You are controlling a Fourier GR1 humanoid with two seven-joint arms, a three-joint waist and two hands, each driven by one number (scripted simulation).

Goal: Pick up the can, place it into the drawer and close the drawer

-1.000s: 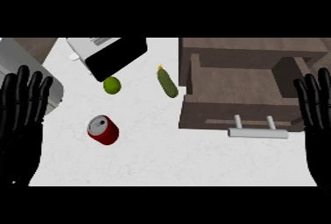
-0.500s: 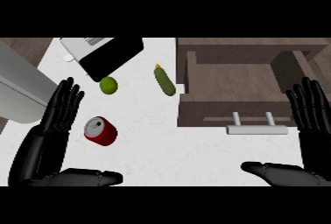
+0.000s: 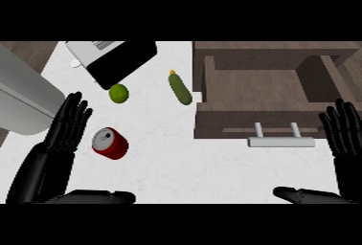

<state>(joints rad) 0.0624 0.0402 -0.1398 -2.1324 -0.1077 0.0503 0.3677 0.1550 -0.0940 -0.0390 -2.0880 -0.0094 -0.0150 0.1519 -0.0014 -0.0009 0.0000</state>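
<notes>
Counter top [image 3: 212, 167] is white, lightly speckled. Clutter at the far side: round green lime [image 3: 118, 93], elongated green cucumber [image 3: 179, 89] with a yellow tip lying at an angle just beside the drawer's left wall, and a dark flat slab [image 3: 124, 60] tilted diagonally at the top, with a pale grey item behind it that I cannot identify. Large grey curved body [image 3: 25, 103] at the left edge, near the left hand's fingertips.

Drawer [image 3: 265, 83] is pulled out, open-topped box in brown wood grain, inside looks bare. Pale bar handle [image 3: 280, 141] on two posts sticks out from its front panel toward the robot.

Can [image 3: 109, 143]: red cylinder with silver lid, standing upright on the counter, left of the drawer front and well apart from it. Nothing sits between can and drawer; lime and cucumber are farther back.

Left hand [image 3: 63, 134]: black, fingers straight and spread, pointing away, thumb low along the bottom edge. Can is just beside its fingers on the inner side, contact unclear, not grasped.

Right hand [image 3: 344, 131]: fingers straight and spread, at the right edge beside the drawer handle, holding nothing
</notes>
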